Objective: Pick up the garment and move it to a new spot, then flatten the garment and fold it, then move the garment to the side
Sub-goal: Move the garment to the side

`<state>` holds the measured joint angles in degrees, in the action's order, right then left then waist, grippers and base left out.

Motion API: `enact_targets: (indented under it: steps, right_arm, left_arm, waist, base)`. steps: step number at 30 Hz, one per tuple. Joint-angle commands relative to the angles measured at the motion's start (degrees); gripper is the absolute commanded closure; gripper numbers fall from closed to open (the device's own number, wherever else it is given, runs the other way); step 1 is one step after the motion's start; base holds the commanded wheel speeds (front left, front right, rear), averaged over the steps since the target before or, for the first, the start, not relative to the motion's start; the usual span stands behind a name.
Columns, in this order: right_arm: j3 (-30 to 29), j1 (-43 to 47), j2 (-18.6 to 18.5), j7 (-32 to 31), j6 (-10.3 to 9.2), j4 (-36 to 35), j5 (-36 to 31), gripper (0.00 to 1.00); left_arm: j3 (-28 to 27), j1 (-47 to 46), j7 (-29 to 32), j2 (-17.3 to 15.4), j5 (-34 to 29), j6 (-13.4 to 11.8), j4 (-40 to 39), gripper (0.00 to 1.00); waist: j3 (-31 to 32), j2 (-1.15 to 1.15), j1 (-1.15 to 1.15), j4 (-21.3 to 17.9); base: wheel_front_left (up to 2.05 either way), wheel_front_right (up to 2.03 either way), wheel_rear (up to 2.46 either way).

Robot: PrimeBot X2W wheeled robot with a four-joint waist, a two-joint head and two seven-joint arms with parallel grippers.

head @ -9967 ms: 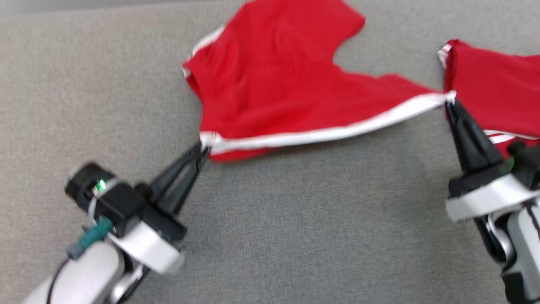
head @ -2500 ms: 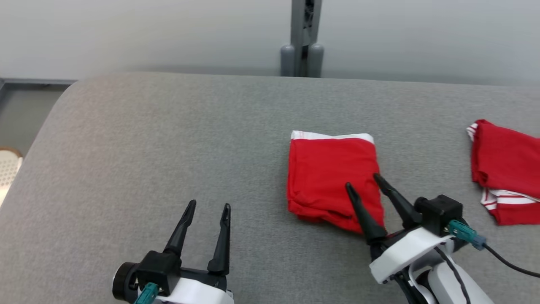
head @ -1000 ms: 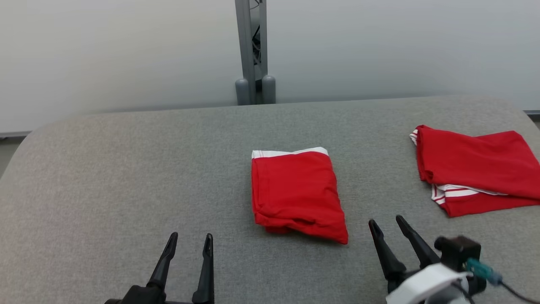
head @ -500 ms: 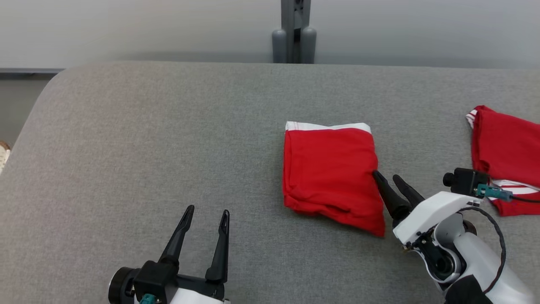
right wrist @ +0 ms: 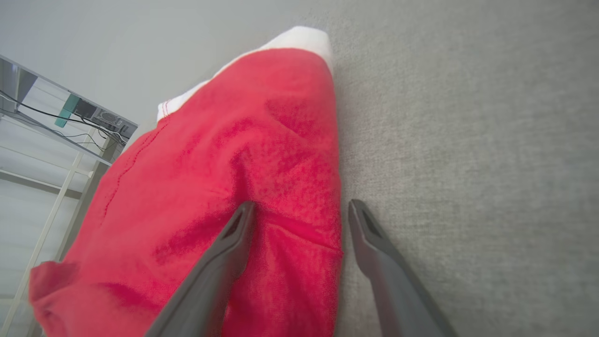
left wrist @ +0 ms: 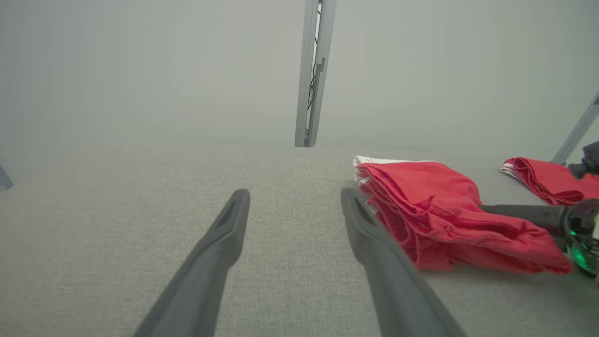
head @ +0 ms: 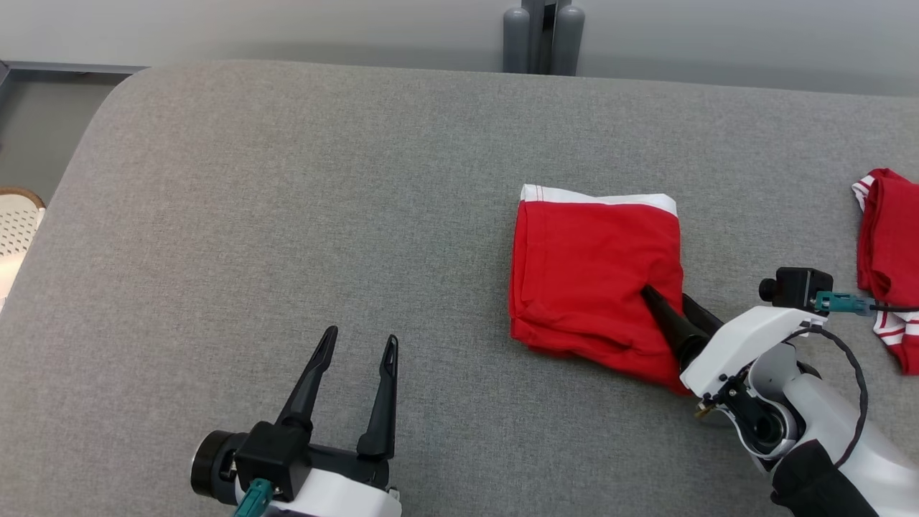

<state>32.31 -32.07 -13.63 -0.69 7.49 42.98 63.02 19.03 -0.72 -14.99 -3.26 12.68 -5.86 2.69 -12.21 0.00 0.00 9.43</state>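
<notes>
Your right gripper [right wrist: 302, 206] stands open astride the right edge of the folded red garment [head: 589, 280]. One finger [right wrist: 217, 262] rests on the cloth by its near right corner, and the other lies over the grey padded surface [head: 287, 201] just beside it, so nothing is pinched. The garment lies right of centre, its white band [head: 599, 195] along the far edge. Your left gripper [head: 360, 336] hovers open and empty at the near left, well apart from the garment. A second red garment [head: 887, 244] lies further right, cut off by the head view's edge.
</notes>
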Motion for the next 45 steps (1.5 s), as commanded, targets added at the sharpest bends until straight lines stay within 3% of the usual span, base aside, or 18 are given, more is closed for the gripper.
enact_targets:
  steps: [1, 2, 3, 4, 5, 16, 26, 37, 45]
  right_arm:
    - [0.9, 0.0, -0.2, 0.4, 0.00, 0.6, 0.8, 0.00]
    - [1.4, -0.1, -0.2, 0.8, 0.00, 0.8, 1.1, 0.00]
    - [1.9, -0.1, -0.2, 1.3, 0.00, 1.0, 1.5, 0.13]
    - [2.5, -0.1, -0.4, 1.9, 0.00, 1.1, 1.7, 0.51]
    - [3.0, 0.0, -0.6, 2.7, 0.00, 1.2, 1.9, 1.00]
    - [10.8, -2.3, -4.0, 10.4, 0.00, 0.3, -0.8, 1.00]
    - [16.5, -8.4, -9.8, 12.6, 0.00, -0.4, -6.0, 1.00]
    - [19.2, -17.7, -14.3, 13.4, 0.00, 1.6, -10.0, 1.00]
    - [20.2, -24.3, -17.3, 14.0, 0.00, 5.7, -12.6, 1.00]
  left_arm:
    - [0.0, -1.1, -0.2, -0.2, -0.3, 0.2, 0.2, 0.00]
    - [0.1, -1.3, -0.2, -0.2, -0.3, 0.2, 0.2, 0.00]
    - [0.2, -1.4, -0.2, -0.2, -0.3, 0.2, 0.2, 0.00]
    - [0.3, -1.3, -0.2, -0.2, -0.4, 0.1, 0.3, 0.00]
    - [0.4, -1.3, -0.2, -0.1, -0.4, 0.1, 0.3, 0.00]
    - [0.6, -0.6, -0.2, -0.7, -0.5, 0.0, 0.7, 0.00]
    - [1.4, -0.5, 0.3, -1.6, -1.1, 0.0, -0.2, 0.00]
    - [1.9, -3.4, 2.1, -3.5, -2.2, 0.0, -3.4, 0.00]
    - [2.5, -6.1, 3.7, -4.4, -3.2, 0.3, -5.6, 0.00]
  waist:
    - [-0.3, 0.00, 0.00, 0.4]
    - [-0.4, 0.00, 0.00, 0.6]
    - [-0.5, 0.00, 0.00, 0.7]
    - [-0.5, 0.00, 0.00, 0.8]
    - [-0.5, 0.00, 0.00, 0.9]
    - [1.2, 0.00, 0.00, -1.4]
    - [1.3, 0.00, 0.00, -7.5]
    - [-3.2, 0.00, 0.00, -15.2]
    - [-7.7, 0.00, 0.00, -16.6]
  base:
    - [0.00, 0.00, 0.00]
    - [0.00, 0.00, 0.00]
    - [0.00, 0.00, 0.00]
    - [0.00, 0.00, 0.00]
    - [0.00, 0.00, 0.00]
    - [0.00, 0.00, 0.00]
    - [0.00, 0.00, 0.00]
    - [0.00, 0.00, 0.00]
    - [0.00, 0.00, 0.00]
